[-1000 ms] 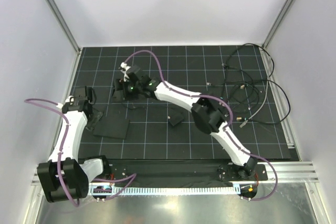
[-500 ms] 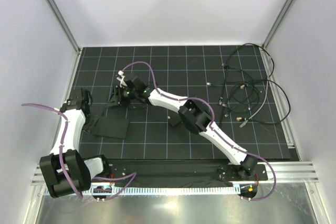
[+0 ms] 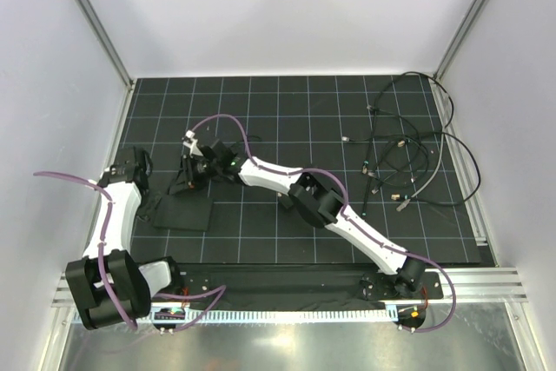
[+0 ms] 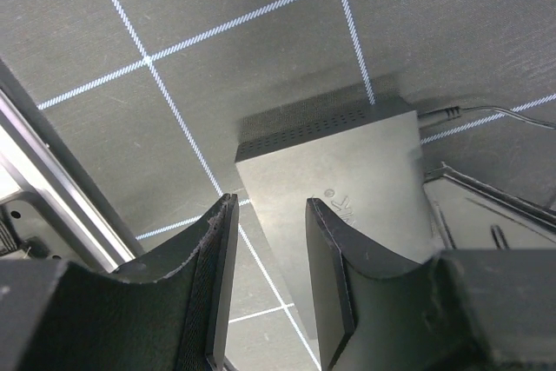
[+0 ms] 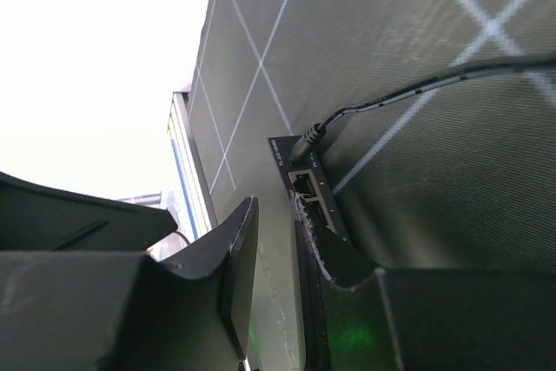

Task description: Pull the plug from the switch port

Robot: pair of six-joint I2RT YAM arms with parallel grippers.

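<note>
The switch is a flat matte-black box lying on the gridded mat at the left. In the right wrist view its narrow edge shows a row of sockets. The plug sits in the switch port at the far end, its thin cable trailing over the mat. My right gripper hovers over that edge with a narrow gap between its fingers, nothing in them and the plug beyond the tips. My left gripper is open, straddling the box's side. The plug shows there too.
A smaller black square block lies under the right arm's forearm. A tangle of thin cables with loose connectors covers the right of the mat. The metal frame rail runs close on the left, beside the left gripper.
The right arm has swung left and nearer, bringing its gripper to the switch's socket edge, and its jaws have narrowed from wide. The left jaws have closed slightly. The switch has not moved.
</note>
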